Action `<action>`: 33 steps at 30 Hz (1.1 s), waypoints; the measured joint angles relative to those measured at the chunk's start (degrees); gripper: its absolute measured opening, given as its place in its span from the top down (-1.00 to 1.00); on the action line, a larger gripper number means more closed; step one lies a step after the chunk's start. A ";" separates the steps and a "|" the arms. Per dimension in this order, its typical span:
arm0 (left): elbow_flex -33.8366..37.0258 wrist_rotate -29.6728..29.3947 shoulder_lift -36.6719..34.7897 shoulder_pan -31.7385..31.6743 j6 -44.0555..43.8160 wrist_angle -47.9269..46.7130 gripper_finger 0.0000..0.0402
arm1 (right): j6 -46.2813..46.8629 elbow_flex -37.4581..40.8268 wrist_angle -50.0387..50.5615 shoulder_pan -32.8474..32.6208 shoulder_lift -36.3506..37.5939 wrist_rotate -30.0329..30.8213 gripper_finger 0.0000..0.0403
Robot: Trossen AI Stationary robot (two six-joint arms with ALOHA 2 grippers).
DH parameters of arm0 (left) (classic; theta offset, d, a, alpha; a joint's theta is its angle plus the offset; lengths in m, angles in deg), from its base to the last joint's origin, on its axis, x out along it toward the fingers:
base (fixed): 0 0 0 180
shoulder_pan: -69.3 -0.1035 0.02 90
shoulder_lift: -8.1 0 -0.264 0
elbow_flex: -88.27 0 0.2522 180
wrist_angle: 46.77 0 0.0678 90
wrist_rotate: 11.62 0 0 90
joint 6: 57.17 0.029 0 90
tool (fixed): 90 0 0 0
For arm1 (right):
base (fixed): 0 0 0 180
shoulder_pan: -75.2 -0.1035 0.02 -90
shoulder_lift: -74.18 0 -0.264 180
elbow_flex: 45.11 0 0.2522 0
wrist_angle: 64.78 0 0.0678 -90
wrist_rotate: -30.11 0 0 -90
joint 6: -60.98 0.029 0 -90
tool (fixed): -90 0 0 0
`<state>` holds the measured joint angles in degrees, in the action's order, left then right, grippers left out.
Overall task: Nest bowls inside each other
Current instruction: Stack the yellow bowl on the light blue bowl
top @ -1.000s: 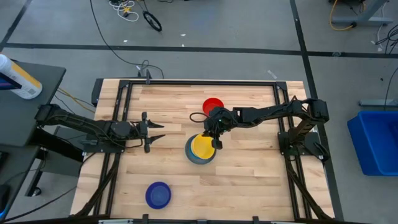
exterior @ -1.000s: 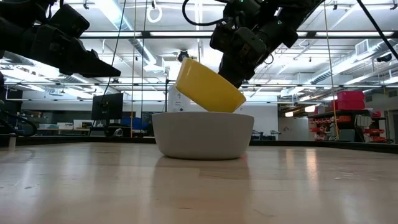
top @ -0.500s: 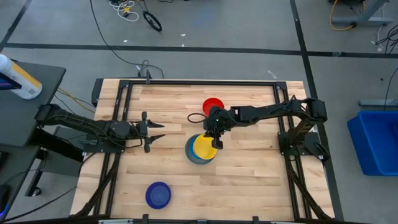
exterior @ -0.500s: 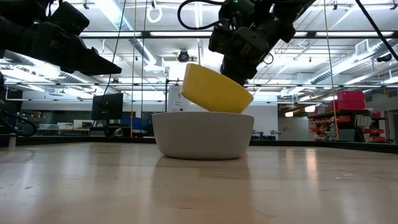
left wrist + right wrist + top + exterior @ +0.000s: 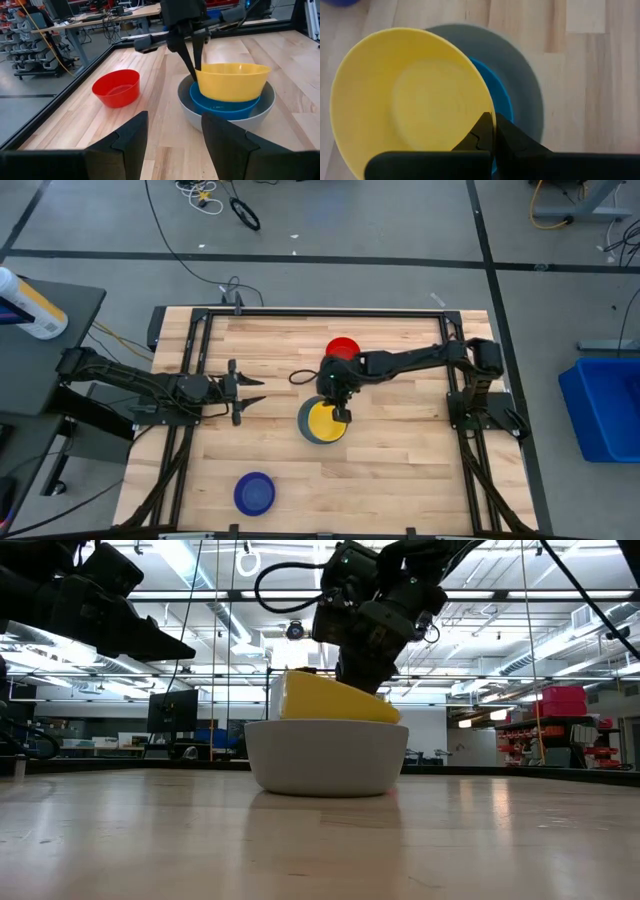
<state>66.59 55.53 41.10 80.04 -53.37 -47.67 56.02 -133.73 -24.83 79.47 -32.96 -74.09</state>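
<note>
A grey bowl stands mid-table with a light blue bowl nested in it. The yellow bowl sits partly sunk into these, a little tilted, with my right gripper shut on its rim. Beyond it, toward the far edge, the red bowl rests on its base. The dark blue bowl rests near the front edge. My left gripper hovers open to the left of the stack, holding nothing. My right gripper pinches the yellow bowl's rim on its far-right side, one finger inside the bowl and one outside. The fingers slant down from the table's far right. The bowl's lower part is down inside the light blue bowl, its free side slightly higher.
Bare wooden tabletop lies to the front and right of the stack. The black frame rails run along both table sides. A black cable loop hangs by the right wrist.
My right gripper has gone down and turned a little, still shut on the yellow bowl. The bowl, which hung steeply tilted above the grey bowl's right side, has sunk into the stack and stands nearer level.
</note>
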 joint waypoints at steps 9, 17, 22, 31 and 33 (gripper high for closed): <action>0.00 0.01 0.00 0.01 0.02 -0.07 0.03 | -0.55 -1.85 4.11 0.09 -0.56 -0.02 1.00; 0.00 0.02 0.00 0.00 -0.02 -0.02 0.03 | -0.65 -1.85 4.33 0.15 -0.56 0.02 1.00; 0.00 0.02 0.01 0.00 0.02 -0.02 0.03 | -0.91 -1.85 4.40 0.15 -0.56 0.07 1.00; 0.00 0.02 0.00 0.01 0.05 -0.04 0.03 | -0.45 -1.82 4.89 0.15 -2.97 0.57 1.00; 0.00 0.02 0.02 0.00 -0.02 -0.20 0.03 | -0.44 -1.82 4.91 0.15 -3.43 0.62 1.00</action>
<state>66.59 55.55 41.12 80.04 -53.40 -47.86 55.58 -135.55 -19.92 79.62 -36.39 -73.47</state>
